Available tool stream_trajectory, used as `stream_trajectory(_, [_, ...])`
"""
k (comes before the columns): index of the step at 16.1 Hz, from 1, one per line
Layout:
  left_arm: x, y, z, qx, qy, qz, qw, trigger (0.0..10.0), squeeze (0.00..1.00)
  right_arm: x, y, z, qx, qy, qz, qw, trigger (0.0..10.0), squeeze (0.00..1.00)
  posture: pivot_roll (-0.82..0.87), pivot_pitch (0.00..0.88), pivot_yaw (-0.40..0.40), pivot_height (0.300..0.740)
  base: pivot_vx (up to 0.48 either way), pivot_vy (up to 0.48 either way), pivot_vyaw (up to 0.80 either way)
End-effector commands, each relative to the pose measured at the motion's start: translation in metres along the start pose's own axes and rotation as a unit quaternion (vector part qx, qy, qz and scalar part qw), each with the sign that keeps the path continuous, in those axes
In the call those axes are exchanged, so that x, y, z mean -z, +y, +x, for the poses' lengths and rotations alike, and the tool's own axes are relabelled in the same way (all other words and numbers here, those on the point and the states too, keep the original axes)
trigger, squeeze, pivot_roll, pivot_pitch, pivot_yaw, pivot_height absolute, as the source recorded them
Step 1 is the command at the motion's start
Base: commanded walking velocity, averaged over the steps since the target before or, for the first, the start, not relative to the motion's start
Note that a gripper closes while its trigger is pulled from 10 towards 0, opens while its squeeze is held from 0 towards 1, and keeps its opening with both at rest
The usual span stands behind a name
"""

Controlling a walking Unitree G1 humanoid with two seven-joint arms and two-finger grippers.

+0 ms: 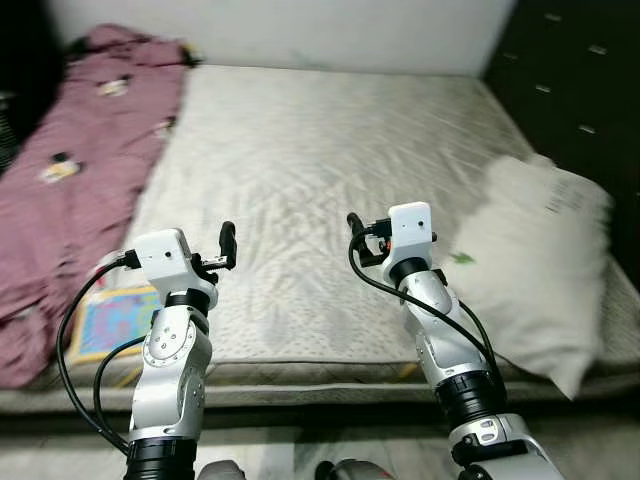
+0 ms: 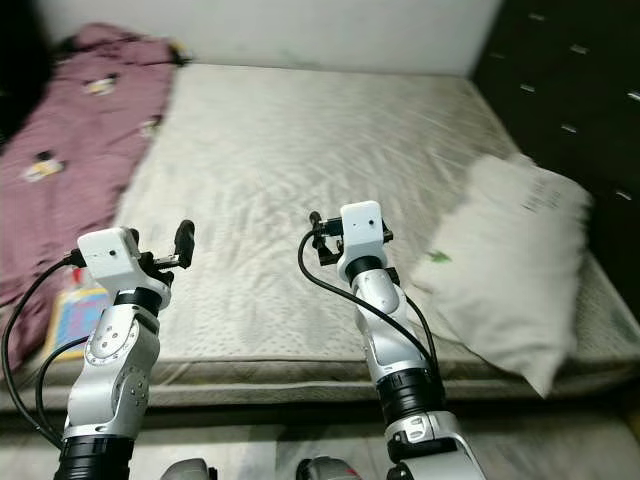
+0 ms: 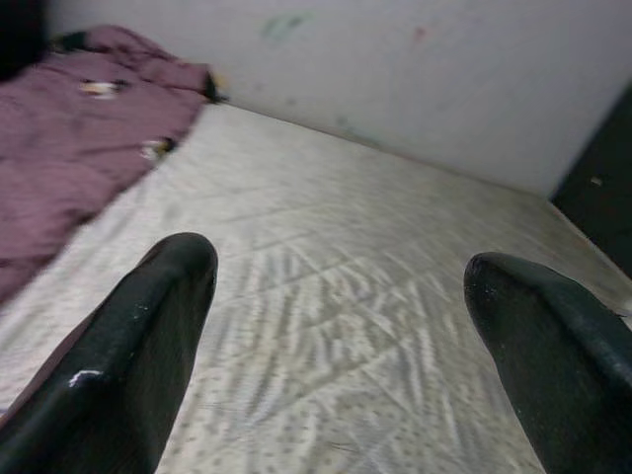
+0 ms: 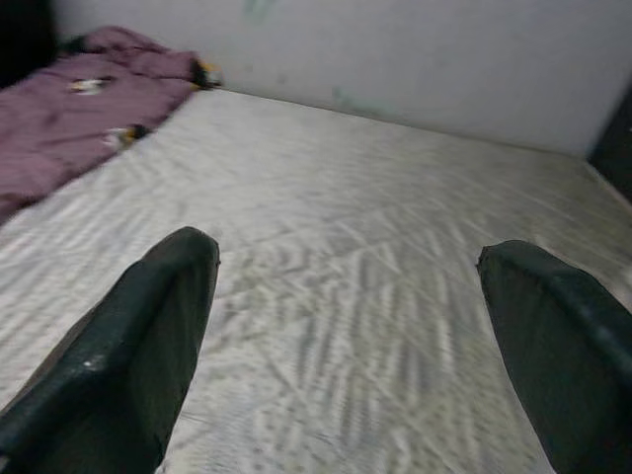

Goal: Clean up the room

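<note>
Pillow (image 1: 530, 265), white, soft and plump, lies at the bed's right edge, tilted and partly overhanging the near right corner. We note a small green mark on the face turned toward the bed's middle. Along the left edge we find a maroon blanket (image 1: 75, 175), crumpled, with small printed patches, running from the far left corner toward the near edge. Just beside it at the near left corner lies a flat, colourful book (image 1: 112, 318) with a yellow border. We record the bed (image 1: 320, 150) as a bare mattress of pale, quilted fabric with a fine speckled pattern. Both silver arms are raised over the near edge, wrists level. The left gripper (image 3: 336, 326) has its fingers apart, holding nothing; the right gripper (image 4: 346, 326) likewise stands spread and empty. A plain white wall (image 1: 300, 30) closes the far side; a dark cabinet (image 1: 575, 90) stands to the right.
</note>
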State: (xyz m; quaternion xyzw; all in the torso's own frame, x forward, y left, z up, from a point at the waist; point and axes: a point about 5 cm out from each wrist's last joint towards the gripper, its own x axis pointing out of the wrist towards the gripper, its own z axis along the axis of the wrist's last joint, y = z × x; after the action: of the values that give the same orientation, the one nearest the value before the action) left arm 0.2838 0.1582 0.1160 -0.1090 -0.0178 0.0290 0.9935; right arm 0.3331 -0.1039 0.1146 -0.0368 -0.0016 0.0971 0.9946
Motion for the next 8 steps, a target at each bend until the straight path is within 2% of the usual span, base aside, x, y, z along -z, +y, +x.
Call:
stream_trajectory(1, [-0.0031, -0.0015, 0.0022, 0.0, -0.004, 0.002, 1.0, 10.0, 0.0, -0.0008, -0.0029, -0.0009, 0.01, -0.001, 0.002, 1.0, 10.0, 0.0, 0.05, 0.043, -0.058, 0.74, 0.0, 0.0, -0.8])
stream_trajectory(3, [-0.0032, -0.0013, 0.0024, 0.0, -0.004, 0.001, 1.0, 10.0, 0.0, -0.0014, -0.0024, -0.0015, 0.008, -0.005, 0.0, 1.0, 10.0, 0.0, 0.05, 0.044, -0.057, 0.74, 0.0, 0.0, -0.8])
stream_trajectory(4, [-0.0035, -0.0014, 0.0024, 0.002, -0.006, -0.002, 1.0, 10.0, 0.0, -0.0034, -0.0011, -0.0022, 0.004, -0.015, -0.003, 1.0, 10.0, 0.0, 0.05, 0.045, -0.055, 0.74, 0.0, 0.0, -0.41])
stream_trajectory(8, [-0.0073, -0.0044, 0.0018, 0.017, -0.019, -0.013, 1.0, 10.0, 0.0, -0.0054, 0.0025, -0.0026, -0.006, -0.024, -0.01, 1.0, 10.0, 0.0, 0.05, 0.049, -0.055, 0.74, 0.0, 0.0, 0.0])
